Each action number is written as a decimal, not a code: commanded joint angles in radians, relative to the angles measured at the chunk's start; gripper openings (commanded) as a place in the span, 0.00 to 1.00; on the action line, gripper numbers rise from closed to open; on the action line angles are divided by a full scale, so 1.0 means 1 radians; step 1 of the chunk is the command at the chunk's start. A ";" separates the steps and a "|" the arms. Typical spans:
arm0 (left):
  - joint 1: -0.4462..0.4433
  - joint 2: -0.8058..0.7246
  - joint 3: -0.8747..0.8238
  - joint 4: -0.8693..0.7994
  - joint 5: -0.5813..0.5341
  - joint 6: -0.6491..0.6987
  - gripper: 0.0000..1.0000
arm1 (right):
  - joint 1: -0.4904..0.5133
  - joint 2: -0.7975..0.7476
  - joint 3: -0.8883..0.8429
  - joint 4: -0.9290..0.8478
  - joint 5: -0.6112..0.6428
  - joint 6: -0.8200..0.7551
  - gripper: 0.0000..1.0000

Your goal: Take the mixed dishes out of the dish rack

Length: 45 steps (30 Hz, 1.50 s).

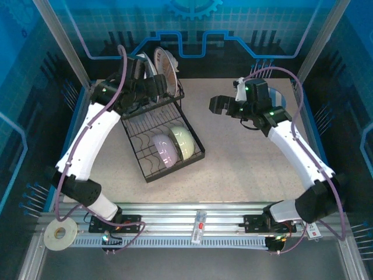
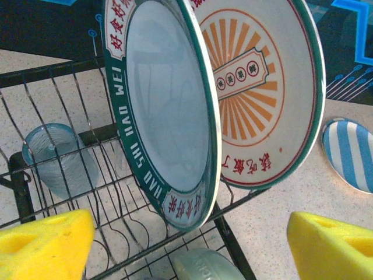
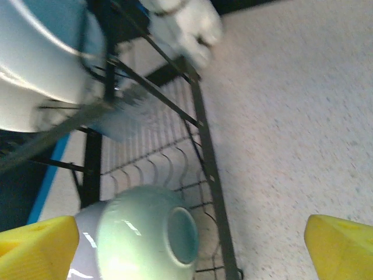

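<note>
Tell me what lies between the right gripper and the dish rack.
Nothing: in the top view, a bare stretch of table separates the right gripper from the dish rack.

Three round plates: green-rimmed plate (image 2: pixel 169 105), orange-sunburst plate (image 2: pixel 262 87), blue-and-white striped plate (image 2: pixel 349 154). Two ceramic bowls: pale green bowl (image 1: pixel 183 143), lavender bowl (image 1: pixel 165 150). One clear ribbed glass tumbler (image 2: pixel 58 157), one black wire dish rack (image 1: pixel 140 133).
</note>
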 commanded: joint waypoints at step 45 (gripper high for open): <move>0.039 0.104 0.225 -0.095 -0.034 -0.098 0.00 | -0.029 -0.060 -0.012 0.110 -0.150 0.039 1.00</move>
